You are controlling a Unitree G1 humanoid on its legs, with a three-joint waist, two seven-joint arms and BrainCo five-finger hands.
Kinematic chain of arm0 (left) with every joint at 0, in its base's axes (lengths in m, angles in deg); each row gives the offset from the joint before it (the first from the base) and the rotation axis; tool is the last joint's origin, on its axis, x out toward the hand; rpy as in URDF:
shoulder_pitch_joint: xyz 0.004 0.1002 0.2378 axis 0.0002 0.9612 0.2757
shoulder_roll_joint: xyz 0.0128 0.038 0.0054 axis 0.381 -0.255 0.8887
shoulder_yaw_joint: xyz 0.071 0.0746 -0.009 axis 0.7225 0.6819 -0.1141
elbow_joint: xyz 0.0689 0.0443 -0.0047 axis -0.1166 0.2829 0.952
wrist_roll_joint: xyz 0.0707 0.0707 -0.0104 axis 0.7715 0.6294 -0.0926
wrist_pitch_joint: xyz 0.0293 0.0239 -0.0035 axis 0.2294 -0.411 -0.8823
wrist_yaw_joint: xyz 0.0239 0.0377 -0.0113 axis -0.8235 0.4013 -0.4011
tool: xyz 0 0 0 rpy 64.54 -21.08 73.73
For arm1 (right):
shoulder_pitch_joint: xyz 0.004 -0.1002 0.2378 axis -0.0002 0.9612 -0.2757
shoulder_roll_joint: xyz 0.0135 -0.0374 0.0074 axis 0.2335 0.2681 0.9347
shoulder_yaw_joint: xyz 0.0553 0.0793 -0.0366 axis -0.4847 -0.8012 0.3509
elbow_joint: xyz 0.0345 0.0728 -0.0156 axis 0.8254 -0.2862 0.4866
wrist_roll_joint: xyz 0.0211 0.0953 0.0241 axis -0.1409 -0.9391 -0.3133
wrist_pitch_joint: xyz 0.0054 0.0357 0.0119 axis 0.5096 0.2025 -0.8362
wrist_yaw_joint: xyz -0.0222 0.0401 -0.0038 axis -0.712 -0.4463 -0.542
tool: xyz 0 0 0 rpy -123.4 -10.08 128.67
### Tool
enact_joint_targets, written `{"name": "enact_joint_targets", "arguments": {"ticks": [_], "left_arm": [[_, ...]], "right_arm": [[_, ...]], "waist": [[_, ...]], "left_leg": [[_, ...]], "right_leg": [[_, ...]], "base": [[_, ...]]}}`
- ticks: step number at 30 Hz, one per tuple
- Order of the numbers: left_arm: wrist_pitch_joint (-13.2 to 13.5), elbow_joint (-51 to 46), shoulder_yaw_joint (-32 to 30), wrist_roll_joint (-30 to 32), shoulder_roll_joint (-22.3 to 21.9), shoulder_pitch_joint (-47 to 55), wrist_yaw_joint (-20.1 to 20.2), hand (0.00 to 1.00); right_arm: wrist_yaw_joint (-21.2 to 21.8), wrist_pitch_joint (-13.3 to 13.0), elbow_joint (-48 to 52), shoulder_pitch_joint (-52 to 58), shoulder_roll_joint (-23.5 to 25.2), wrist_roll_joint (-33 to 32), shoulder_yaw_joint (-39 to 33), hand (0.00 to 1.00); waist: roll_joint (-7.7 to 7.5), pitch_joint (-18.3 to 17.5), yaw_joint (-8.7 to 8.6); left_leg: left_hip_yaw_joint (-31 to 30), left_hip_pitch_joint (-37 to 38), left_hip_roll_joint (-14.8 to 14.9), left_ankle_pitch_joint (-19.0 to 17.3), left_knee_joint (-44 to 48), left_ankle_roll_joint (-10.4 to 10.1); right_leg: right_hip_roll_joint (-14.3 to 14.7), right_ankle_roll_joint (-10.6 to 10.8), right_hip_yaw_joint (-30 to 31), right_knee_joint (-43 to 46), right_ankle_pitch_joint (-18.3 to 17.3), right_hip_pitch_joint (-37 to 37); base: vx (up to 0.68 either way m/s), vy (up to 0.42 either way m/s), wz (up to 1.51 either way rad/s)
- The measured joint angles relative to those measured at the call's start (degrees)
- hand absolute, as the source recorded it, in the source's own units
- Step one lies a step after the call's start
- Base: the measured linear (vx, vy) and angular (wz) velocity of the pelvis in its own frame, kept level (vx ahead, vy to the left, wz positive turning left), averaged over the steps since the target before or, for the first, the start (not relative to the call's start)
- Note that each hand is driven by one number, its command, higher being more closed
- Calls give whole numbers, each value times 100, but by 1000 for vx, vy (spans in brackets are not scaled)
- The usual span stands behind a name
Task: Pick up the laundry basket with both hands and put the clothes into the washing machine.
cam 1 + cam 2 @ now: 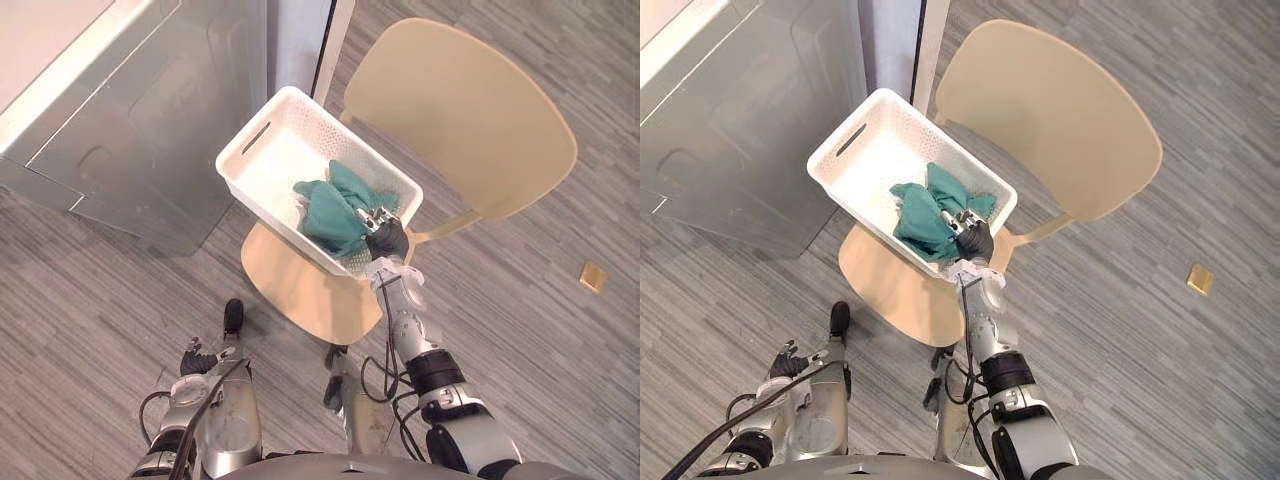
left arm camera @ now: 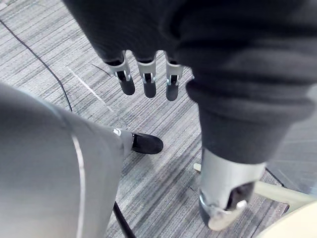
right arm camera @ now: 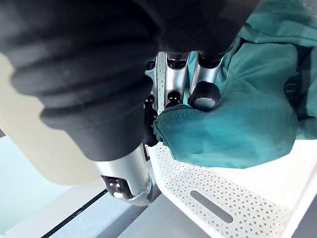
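Washing machine: grey body, left of the basket and just beyond its far end.

Left hand: low and left of the basket, well apart from it. Fingers hang straight and loose over the carpet, holding nothing.

Basket: white perforated plastic, resting on the seat of a pale wooden chair. 1 handle slot shows in the far end wall.

Clothes: teal heap lying inside the basket, bunched toward its near end.

Right hand: at the basket's near end, fingers curled into the teal hem, thumb apart beside the rim. Cannot tell whether the rim is also in the grip.

Handling, judged: the basket looks stiff and light, the load soft, small and off-centre. It should go up level if the 2 hands take opposite ends at the slots; a 1-end lift would likely tip it. The cloth is limp and will drape and snag on the rim
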Motion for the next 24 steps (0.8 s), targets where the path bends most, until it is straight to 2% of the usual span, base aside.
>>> {"name": "enact_joint_targets", "arguments": {"ticks": [2, 5, 12, 14, 15, 18, 21, 24], "left_arm": [[-38, 33, -104, 54, 6, 62, -4, 0], [-113, 82, -217, 105, 14, 79, -4, 0], [-190, 149, -315, 106, -56, 437, -10, 0], [-195, 53, -182, 99, -79, 557, -9, 0], [-200, -65, -125, 97, -93, 607, -6, 0], [-203, -1145, 400, 24, -139, 965, 7, 0], [-149, -2475, 887, -170, -188, 1214, 10, 0], [-118, -3404, 958, -244, -291, 1295, 2, 0]], "right_arm": [[60, -19, 119, 187, 126, -267, 57, 100], [70, -93, 375, 293, 271, -609, 130, 100], [132, -216, 722, 483, 335, -843, 481, 100], [131, -216, 721, 541, 368, -861, 501, 100], [131, -216, 721, 532, 371, -861, 500, 100], [119, -217, 721, 536, 371, -875, 495, 100], [27, -220, 725, 535, 371, -881, 493, 100], [-104, -219, 803, 538, 421, -882, 490, 100]], "waist": [[-93, -170, -2], [-136, -257, -8], [-128, -859, -18], [-111, -1111, 0], [-99, -1121, 2], [-21, -1262, 19], [131, -1470, 50], [252, -1610, 31]], "left_leg": [[31, 50, -5, -31, 0, -6], [49, 202, -20, -106, 0, -39], [70, 517, -40, -248, -31, -46], [62, 546, -44, -282, -31, -43], [61, 582, -46, -289, -31, -42], [-2, 665, -46, -328, -32, -42], [-103, 692, -44, -314, -3, -24], [-102, 740, -49, -309, -1, -23]], "right_leg": [[-3, 39, 18, -19, -35, 36], [-7, 43, 12, -114, -38, 235], [-10, 43, 5, -270, -115, 609], [-10, 43, -14, -292, -142, 657], [-11, 47, -16, -299, -146, 703], [-15, 46, -70, -298, -172, 815], [-9, 67, -167, -283, -192, 901], [-14, 66, -237, -262, -198, 965]], "base": [[14, -12, -2], [7, -7, 1], [43, -15, 0], [45, -7, 4], [60, -1, 3], [33, -1, 8], [43, -3, 13], [32, 3, 8]]}}
